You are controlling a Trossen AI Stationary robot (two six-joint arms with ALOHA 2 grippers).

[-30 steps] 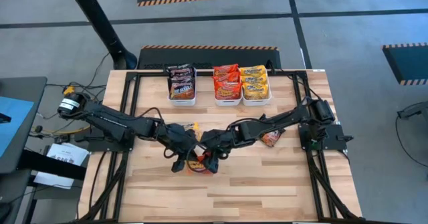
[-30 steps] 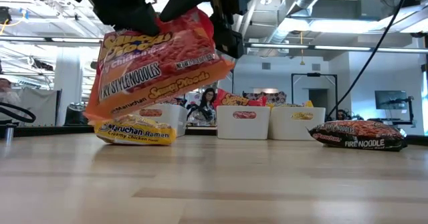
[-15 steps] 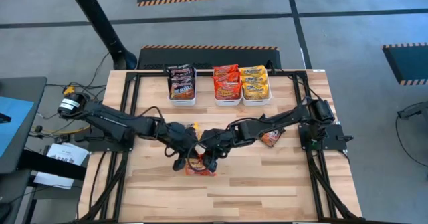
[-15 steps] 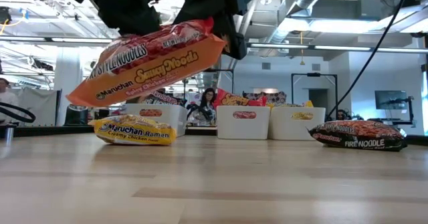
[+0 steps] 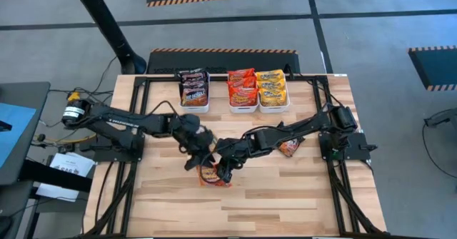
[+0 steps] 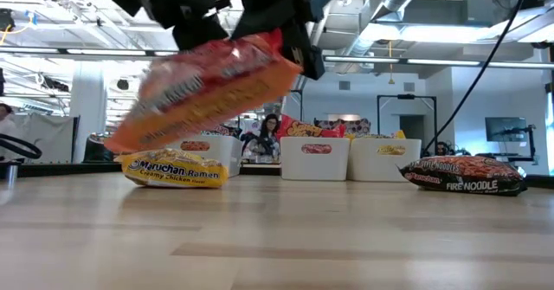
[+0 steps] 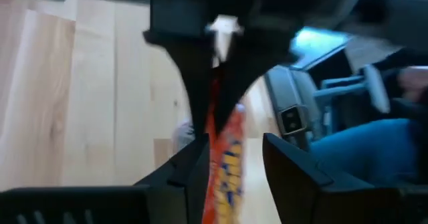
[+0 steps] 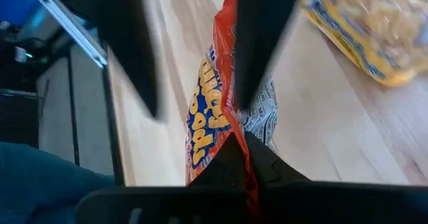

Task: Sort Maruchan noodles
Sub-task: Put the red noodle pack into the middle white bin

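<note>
- Your right gripper is clamped on one edge of the orange-red Maruchan packet, holding it tilted in the air above the middle of the desk; the right wrist view shows both fingers pinched together on the packet's seam.
- Your left gripper sits just beside it with its fingers parted; the packet's edge lies in the gap between them, and whether they touch it cannot be told.
- A yellow Creamy Chicken packet lies flat on the desk under the raised one.
- A dark Fire Noodle packet lies nearer the desk's right edge.
- Three white bins along the far edge hold dark, red and yellow packets.
</note>
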